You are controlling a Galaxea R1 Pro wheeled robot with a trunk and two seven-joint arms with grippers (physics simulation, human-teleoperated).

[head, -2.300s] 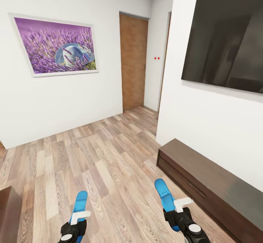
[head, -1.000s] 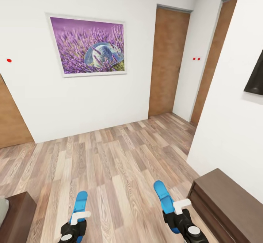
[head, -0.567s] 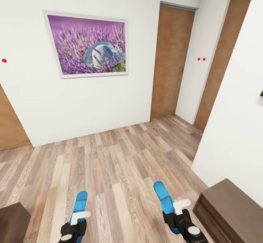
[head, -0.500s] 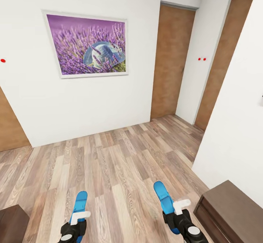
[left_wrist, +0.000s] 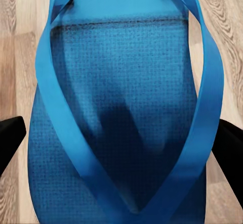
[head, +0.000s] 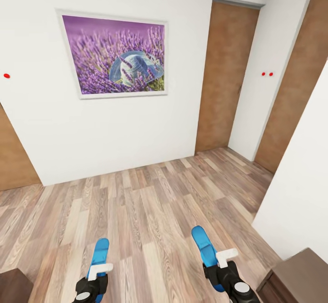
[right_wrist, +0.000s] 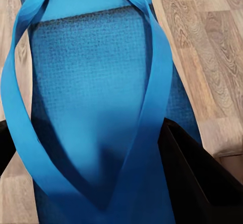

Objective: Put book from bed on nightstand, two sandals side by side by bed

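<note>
Two grippers, each closed on one sandal. Left gripper (head: 94, 279) clamps the left sandal (head: 100, 252) at its near end; the sole projects forward, level, above the floor (head: 150, 202). In the left wrist view the sandal (left_wrist: 126, 113) lies strap-side up between dark fingers (left_wrist: 10, 133) at either edge. Right gripper (head: 218, 269) likewise grips the right sandal (head: 204, 244), angled slightly toward the left; in the right wrist view its sole (right_wrist: 96, 97) passes beside a dark finger (right_wrist: 197, 173). The sandals are well apart, one per arm, both clear of the planks.

Beyond the arms: bare plank floor, a white wall bearing the lavender picture (head: 116, 57), two brown doors (head: 225, 75) at the right, and a further brown panel at the left edge. A dark corner of furniture (head: 13, 287) shows low at the left, and a brown bench (head: 300, 273) low at the right. Neither bed, book nor nightstand is in frame.

Step in hand, by judgement: carrying the pair toward the bed. Next move calls for bringing the bedside floor into sight, lowering both arms, and releasing the sandals parallel and close together. The book appears not yet dealt with.
</note>
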